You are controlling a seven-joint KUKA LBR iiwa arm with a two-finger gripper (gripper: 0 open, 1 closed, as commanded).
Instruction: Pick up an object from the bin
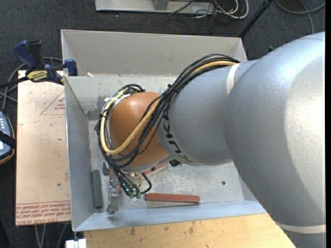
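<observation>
Well down into the grey metal bin [77, 149] from 3 o'clock, reaching with the big silver arm [269, 123] across most of the floor. Carries an orange cover [135, 125] at the wrist, looped round with black and yellow cables [105, 138]. Ends in the end effector [120, 189], low at about 7 o'clock of the bin, close to the floor and partly hidden beneath that cover. Cannot tell whether spread, pressed together or pinching anything.

Hangs between two long things. Just beside it toward 9 o'clock, a dark grey bar [96, 190], laid along the bin's 9 o'clock wall and running lengthwise from 12 to 6. Toward 4 o'clock of it, near the 6 o'clock wall, a reddish-brown flat stick [173, 198], laid crosswise from 9 to 3, with its 9 o'clock end close to the end effector. Hard to say whether touching either one.

Right at 6 o'clock of it, a small pale grey piece [113, 204] down on the floor; cannot tell whether a loose thing or part of the tool itself.
</observation>
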